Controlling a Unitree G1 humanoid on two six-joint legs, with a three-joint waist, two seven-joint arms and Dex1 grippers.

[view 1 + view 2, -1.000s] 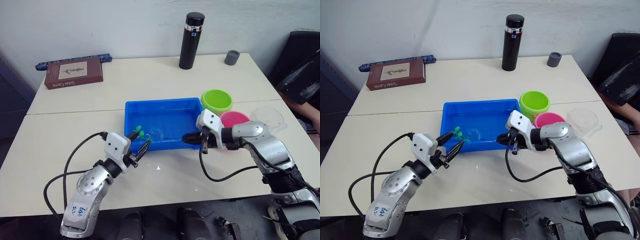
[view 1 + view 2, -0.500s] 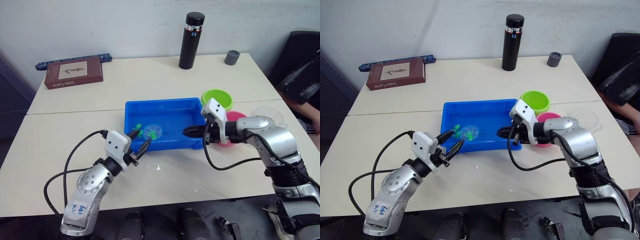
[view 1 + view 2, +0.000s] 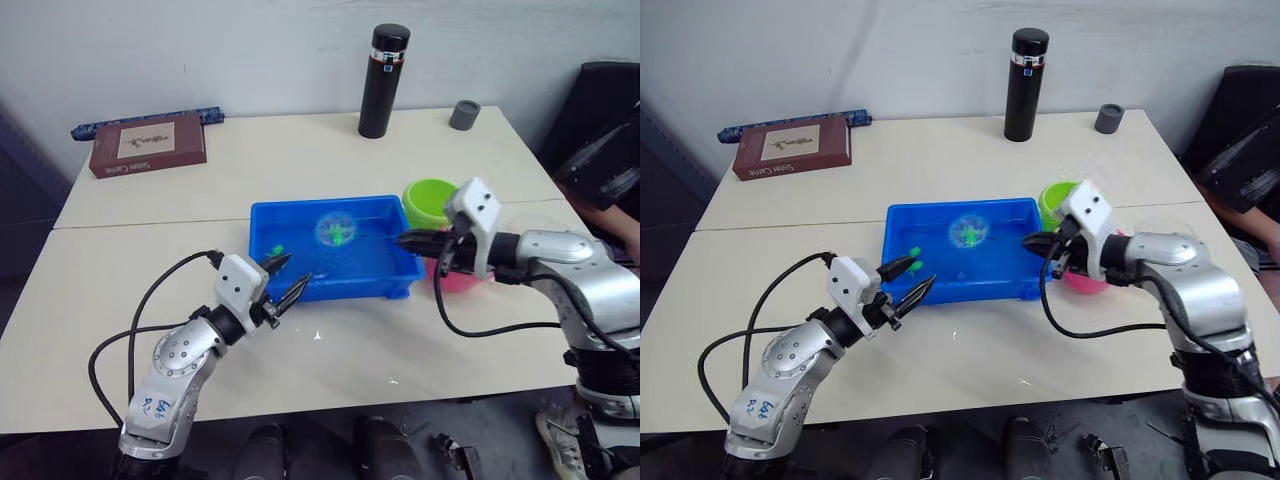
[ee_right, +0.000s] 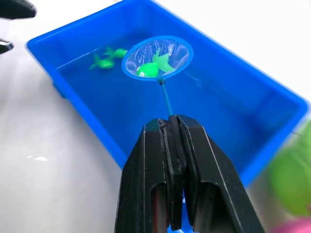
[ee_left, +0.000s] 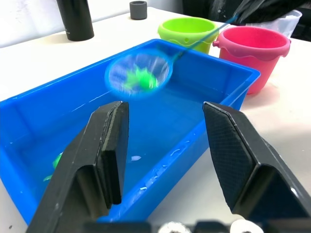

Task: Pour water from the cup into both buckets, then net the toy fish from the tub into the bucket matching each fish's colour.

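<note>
The blue tub (image 3: pixel 350 286) holds water, with two green toy fish (image 4: pixel 108 57) near its left end. Over the tub's middle hangs a small blue-rimmed net (image 3: pixel 336 230) with one green fish (image 4: pixel 148 69) in it. My right gripper (image 3: pixel 410 240) is shut on the net's thin handle, at the tub's right end. Right beside it stand the lime green bucket (image 5: pixel 189 31) and the pink bucket (image 5: pixel 252 48). The clear cup (image 3: pixel 1167 228) sits behind my right arm, partly hidden. My left gripper (image 3: pixel 285 278) is open and holds nothing, just outside the tub's front left corner.
A tall black flask (image 3: pixel 383 68) and a small grey cup (image 3: pixel 463 114) stand at the back of the table. A brown book (image 3: pixel 147 145) lies at the back left, with a dark blue strip (image 3: pixel 145 122) behind it. A person sits past the table's right edge (image 3: pixel 610 150).
My right gripper has lifted the net out of the water with a green fish in it and carried it right, toward the buckets. The left gripper has barely moved.
</note>
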